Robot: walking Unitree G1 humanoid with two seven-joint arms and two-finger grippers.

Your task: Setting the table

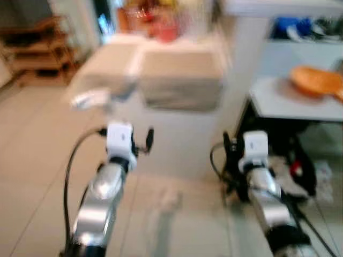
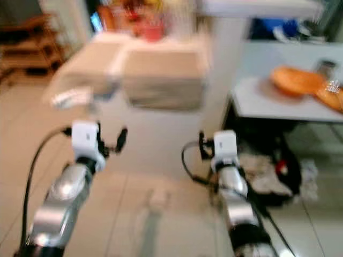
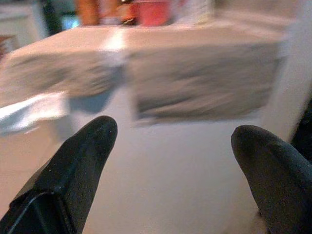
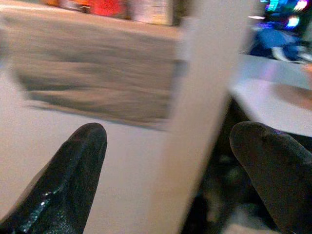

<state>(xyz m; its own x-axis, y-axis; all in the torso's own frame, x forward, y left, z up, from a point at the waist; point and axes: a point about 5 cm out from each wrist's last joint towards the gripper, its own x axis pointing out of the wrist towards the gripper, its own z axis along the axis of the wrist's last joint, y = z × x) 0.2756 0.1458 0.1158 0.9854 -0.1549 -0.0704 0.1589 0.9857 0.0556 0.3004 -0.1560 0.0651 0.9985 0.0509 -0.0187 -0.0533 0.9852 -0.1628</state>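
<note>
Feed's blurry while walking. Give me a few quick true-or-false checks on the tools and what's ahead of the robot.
1. The left tool is open with nothing between its fingers. True.
2. The right tool is shut on a plate. False: its fingers stand apart and hold nothing.
3. A beige cloth-covered table stands ahead of the robot. True.
4. The orange shallow bowl lies on the tiled floor. False: it sits on the white shelf to the robot's right.
5. Red and orange items stand at the far side of the table. True, though too blurred to identify.
</note>
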